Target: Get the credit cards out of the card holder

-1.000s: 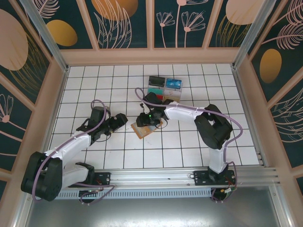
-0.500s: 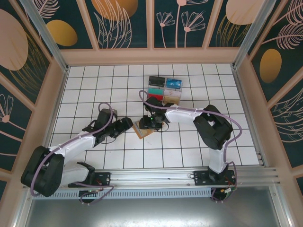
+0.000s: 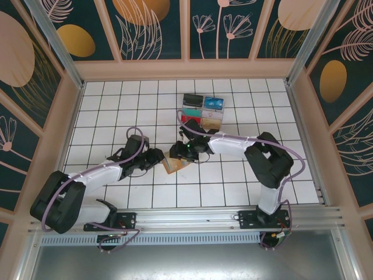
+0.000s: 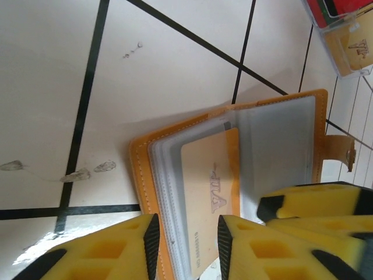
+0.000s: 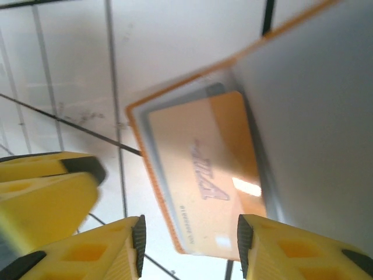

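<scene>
On the white tiled table (image 3: pixel 116 111), the tan-orange leather card holder (image 3: pixel 175 162) lies open, a gold plastic credit card (image 4: pixel 213 198) in its pocket. My left gripper (image 4: pixel 187 224) and right gripper (image 5: pixel 189 224) straddle its edges; clamped or not, I cannot tell.

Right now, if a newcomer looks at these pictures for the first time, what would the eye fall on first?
First, the open tan card holder in the middle of the white tiled table, with the left claw and the right claw crowded close around it. In the left wrist view, a gold card sits in the holder's clear pocket. Further back on the table stands a clear box of card stacks.
</scene>
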